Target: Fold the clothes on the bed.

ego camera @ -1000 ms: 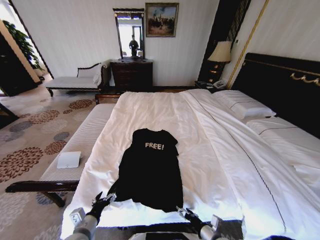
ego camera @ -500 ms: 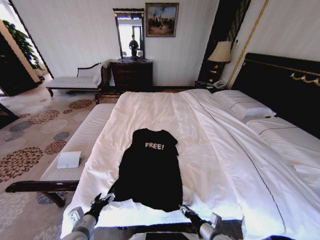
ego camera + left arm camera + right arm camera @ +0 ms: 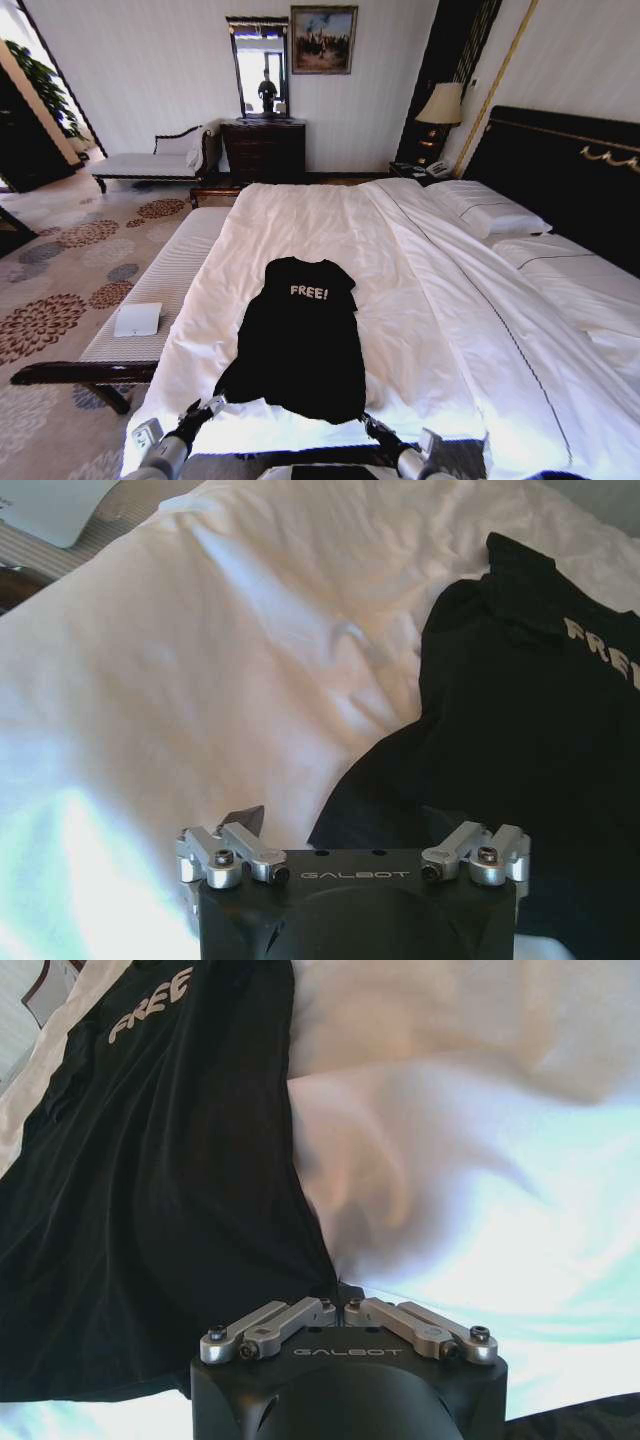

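Probably soft, light, floppy black cotton T-shirt [image 3: 300, 340] on wide white bed [image 3: 420, 300]; best grabbed at bottom corners; left gripper [image 3: 203, 409] jaws wide, right gripper [image 3: 372, 424] jaws pinched narrow.

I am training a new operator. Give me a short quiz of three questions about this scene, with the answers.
1. True or false: the T-shirt lies flat on the bed with its lettering facing up.
2. Choose one. The left claw and the right claw are: A) near the two corners of the shirt's hem; B) at its collar; C) on the pillows.
3. Fill in: the white pad lies on the ___ beside the bed.

Key: 1 true; 2 A; 3 bench.
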